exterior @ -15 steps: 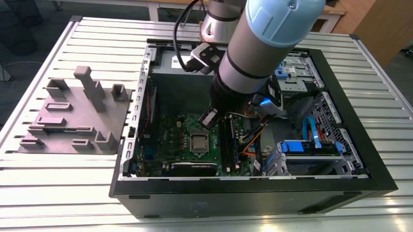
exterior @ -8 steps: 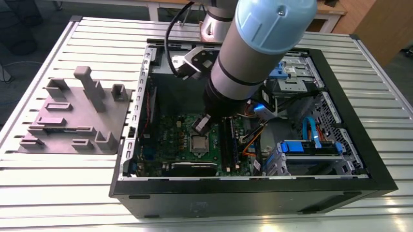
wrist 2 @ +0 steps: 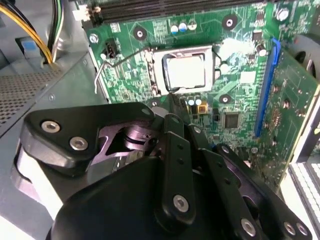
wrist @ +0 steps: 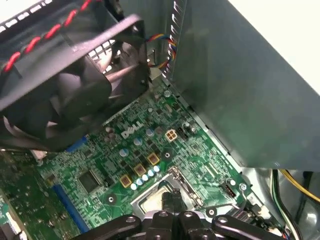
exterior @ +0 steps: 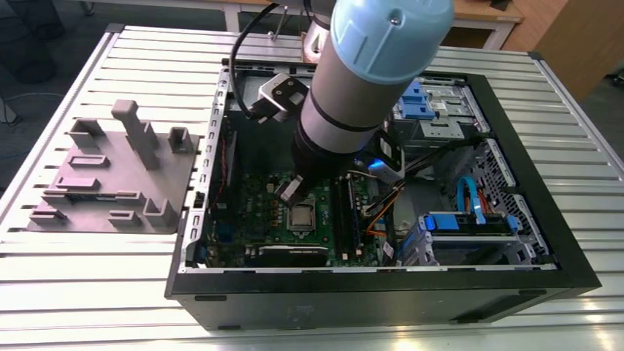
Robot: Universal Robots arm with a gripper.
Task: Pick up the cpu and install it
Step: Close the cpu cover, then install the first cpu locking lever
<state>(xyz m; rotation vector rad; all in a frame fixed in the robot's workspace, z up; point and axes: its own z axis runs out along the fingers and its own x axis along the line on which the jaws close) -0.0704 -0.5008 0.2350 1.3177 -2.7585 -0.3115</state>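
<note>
The cpu [wrist 2: 185,70] is a small silvery square lying flat inside the metal frame of the socket on the green motherboard [wrist 2: 240,100]. In the exterior view it shows as a grey square [exterior: 302,214] low in the open computer case. My gripper [wrist 2: 172,100] hangs just above the board with its black fingers [wrist 2: 170,130] drawn together, shut, and their tips at the cpu's near edge. I see nothing between them. In the first wrist view the gripper [wrist: 173,196] partly covers the socket [wrist: 150,200]. The arm [exterior: 361,80] reaches down into the case.
A thin wire lever [wrist 2: 100,70] sticks out beside the socket. A black fan [wrist: 65,85] and the grey case wall [wrist: 240,90] stand close by. Memory slots [wrist 2: 175,7], a blue slot [wrist 2: 267,85] and yellow cables [wrist 2: 35,35] border the socket. A grey holder block [exterior: 112,175] sits outside the case.
</note>
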